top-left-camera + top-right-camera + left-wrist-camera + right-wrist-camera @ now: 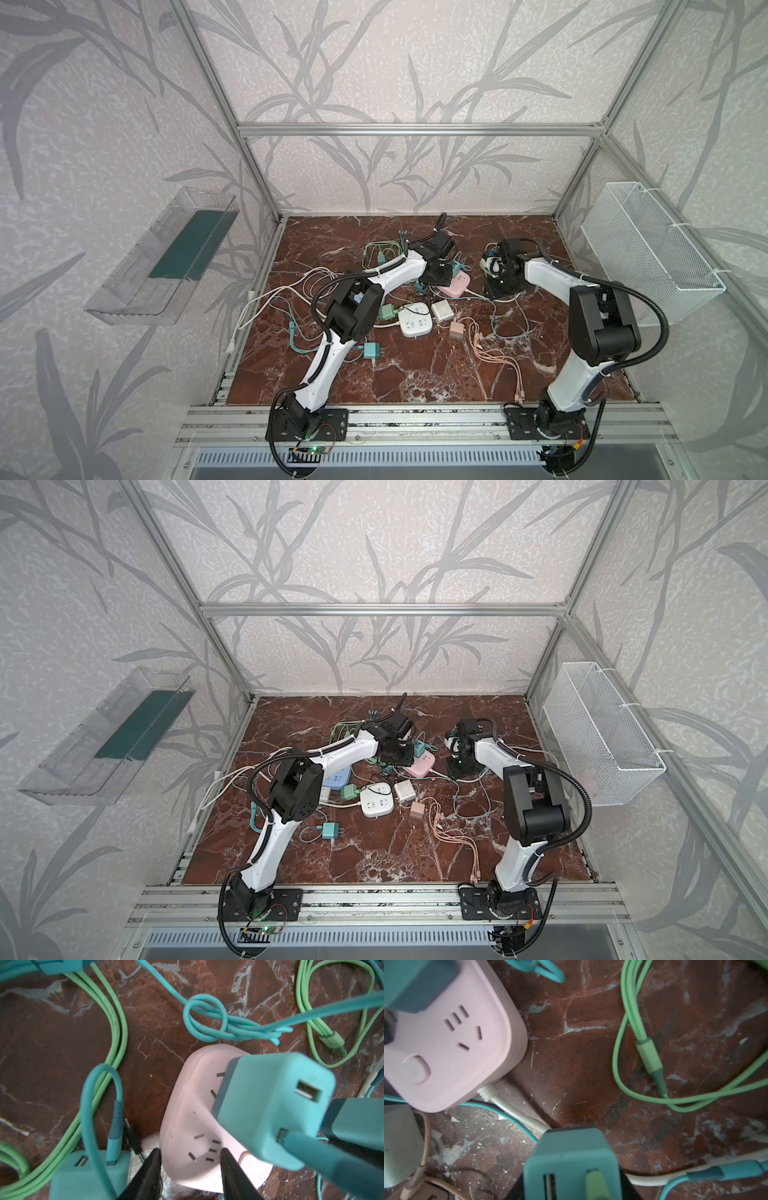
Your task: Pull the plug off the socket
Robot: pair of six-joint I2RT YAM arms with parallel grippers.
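Observation:
The pink socket (197, 1118) lies on the marble table (415, 374) among cables; it shows in both top views (456, 286) (423, 765). One teal plug (270, 1109) still stands plugged into it, also seen in the right wrist view (415, 982). My left gripper (190, 1157) (438, 276) reaches down over the socket's end, still part open with a finger on each side. My right gripper (571, 1184) (493, 267) is shut on a second teal plug (571, 1159) with a green cable in its port. That plug hangs clear of the socket, to its right.
Green cables (648, 1053) and teal cables (207, 1020) loop around the socket. A white power strip (415, 322), a white cube (441, 311), a pink charger (457, 330) and a teal charger (371, 351) lie nearer the front. A wire basket (648, 257) hangs on the right wall.

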